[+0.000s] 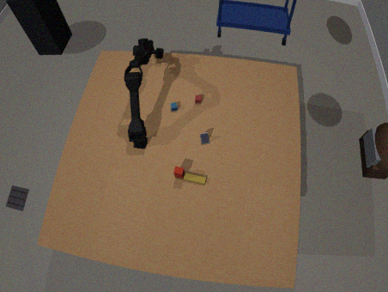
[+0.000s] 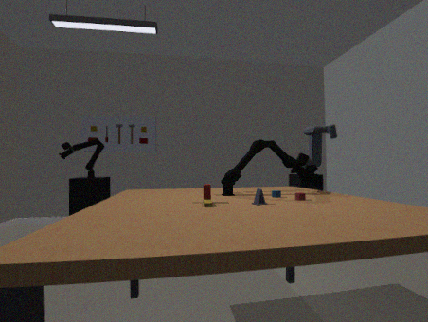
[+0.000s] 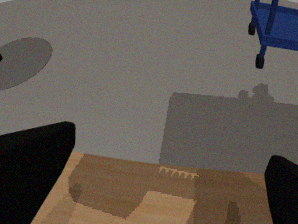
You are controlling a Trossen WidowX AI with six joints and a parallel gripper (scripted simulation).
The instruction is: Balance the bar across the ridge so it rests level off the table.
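A yellow bar lies flat on the table, with a taller red block at one end; whether they are joined I cannot tell. The grey-blue ridge stands apart from the bar, with nothing on it. My gripper is open, its two black fingers wide apart at the sides of the wrist view with nothing between them. It is raised near the table's back edge in the top view, far from bar and ridge. Neither shows in the wrist view.
A small blue cube and a small red cube lie on the table between the ridge and the back edge. A blue cart stands on the floor beyond that edge.
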